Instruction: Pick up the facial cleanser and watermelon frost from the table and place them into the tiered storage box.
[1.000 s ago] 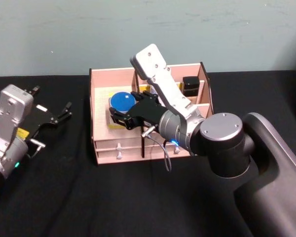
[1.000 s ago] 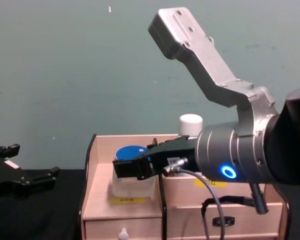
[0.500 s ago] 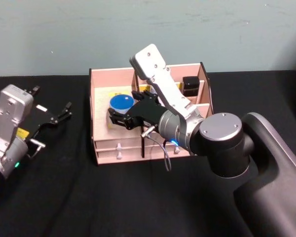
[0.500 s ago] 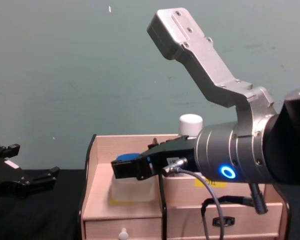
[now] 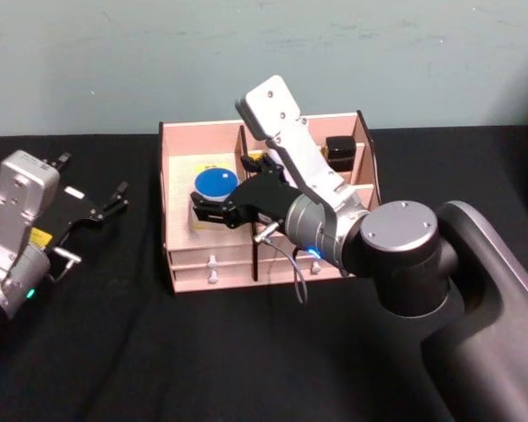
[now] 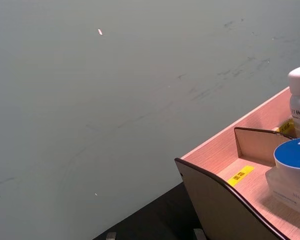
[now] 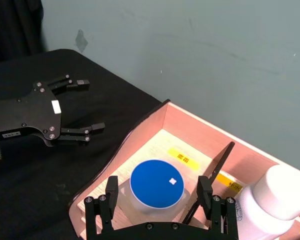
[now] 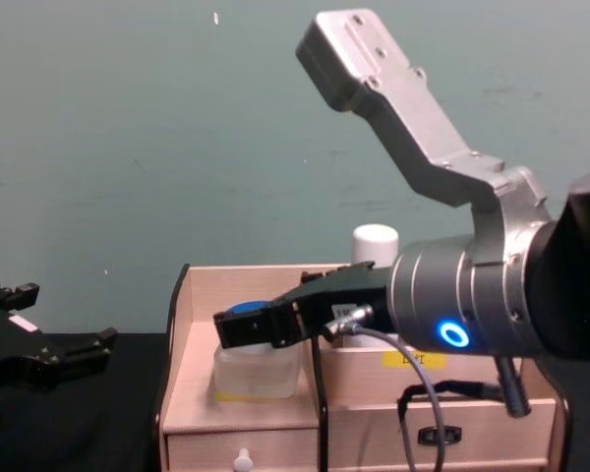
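Note:
A clear jar with a blue lid [image 7: 156, 184] stands in the left compartment of the tiered storage box [image 5: 180, 149], a pale-wood organiser with yellow labels and front drawers. My right gripper [image 7: 158, 183] is open, one finger on each side of the jar with small gaps. From the chest, the jar [image 8: 256, 366] rests on the compartment floor under the right gripper [image 8: 261, 315]. A white bottle with a white cap [image 7: 275, 195] stands in the neighbouring compartment. I cannot tell which is the cleanser and which the watermelon frost. My left gripper [image 5: 92, 178] is open over the table at the left.
A small black box [image 5: 340, 151] sits in the back right compartment. A thin dark divider [image 7: 210, 165] separates the jar's compartment from the bottle's. The box [image 8: 177, 324] stands on a black tablecloth [image 5: 114, 334] before a grey-green wall.
The right gripper lowered the blue-lidded jar to the floor of the left compartment and its fingers came apart. The left arm has not moved.

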